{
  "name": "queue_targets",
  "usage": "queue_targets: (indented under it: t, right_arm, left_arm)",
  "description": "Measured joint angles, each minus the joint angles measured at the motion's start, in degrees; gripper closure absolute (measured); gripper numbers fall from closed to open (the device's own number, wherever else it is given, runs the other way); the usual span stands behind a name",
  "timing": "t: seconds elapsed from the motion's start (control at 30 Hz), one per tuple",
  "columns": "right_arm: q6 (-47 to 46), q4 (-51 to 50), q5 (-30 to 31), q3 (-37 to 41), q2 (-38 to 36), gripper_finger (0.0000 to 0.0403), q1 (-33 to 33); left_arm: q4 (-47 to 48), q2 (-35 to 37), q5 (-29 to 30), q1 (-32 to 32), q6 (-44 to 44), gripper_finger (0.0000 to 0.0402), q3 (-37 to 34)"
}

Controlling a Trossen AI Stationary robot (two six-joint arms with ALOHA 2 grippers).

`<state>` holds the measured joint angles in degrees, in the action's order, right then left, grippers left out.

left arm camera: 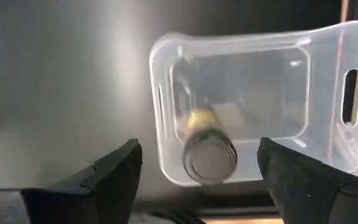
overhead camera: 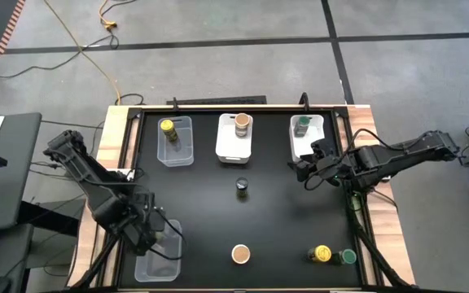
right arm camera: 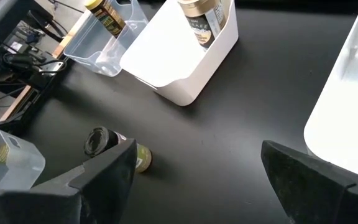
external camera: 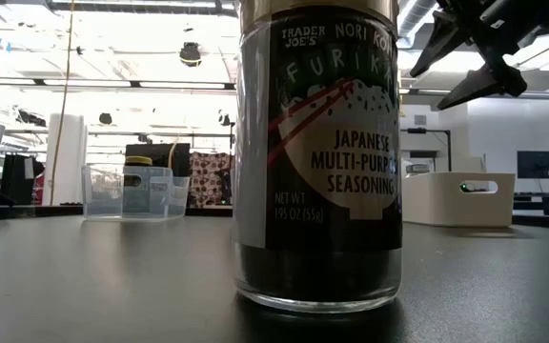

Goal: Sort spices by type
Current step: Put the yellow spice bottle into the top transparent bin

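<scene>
Left end effector [overhead camera: 155, 236]: you have it at 7 o'clock on the surface, fingers spread wide, gripping nothing, over a clear bin [overhead camera: 158, 251].
Left wrist view only: you see a dark-topped jar [left arm camera: 207, 151] standing upright inside that clear bin; the high view hides it under the arm.
Right end effector [overhead camera: 305, 168]: at 3 o'clock, fingers wide apart, empty, just beside the right white bin [overhead camera: 318, 124].
Far bins, high view: yellow-topped jar [overhead camera: 168, 129] in the clear bin at 11 o'clock; tan-topped jar [overhead camera: 242, 123] in the middle white bin [overhead camera: 234, 147]; green-topped jar [overhead camera: 301, 125] in the right white bin.
Loose jars: dark-topped one [overhead camera: 242, 189] at centre; tan-topped one [overhead camera: 240, 255] at 6 o'clock; yellow [overhead camera: 322, 255] and green [overhead camera: 348, 257] tops touching at 5 o'clock.
Low view only: you can read the label "Furikake Japanese multi-purpose seasoning" on the nearest jar [external camera: 317, 152].
Surface [overhead camera: 202, 212]: black mat, wooden edge.
Room: grey floor with a yellow cable [overhead camera: 80, 37]; bright ceiling lights behind.
</scene>
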<state>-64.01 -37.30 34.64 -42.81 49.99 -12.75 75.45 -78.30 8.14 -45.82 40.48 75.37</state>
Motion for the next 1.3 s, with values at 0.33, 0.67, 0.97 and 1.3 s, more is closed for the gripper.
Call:
queue_targets:
  t: [0.33, 0.67, 0.97, 1.3]
  right_arm:
    - [3.73, -1.95, -1.69, 0.0, 0.01, 0.003, 0.0]
    - [12.7, -5.42, -8.86, 0.02, -0.13, 0.003, -0.39]
    - [19.32, -3.67, -11.68, -2.01, -0.58, 0.0039, -2.9]
    - [8.51, -19.87, -12.69, -15.52, 0.92, 0.0066, -4.87]
  left_arm:
    - [-15.74, 0.0, 8.83, 6.93, -11.0, 0.0096, 4.73]
    - [-42.87, -4.13, 7.76, 20.33, -23.81, 0.0096, 1.73]
    - [-58.36, -16.38, 5.21, 26.23, -28.03, 0.0096, 1.08]
    - [-63.46, -18.68, -7.81, 32.51, -36.96, 0.0096, 1.08]
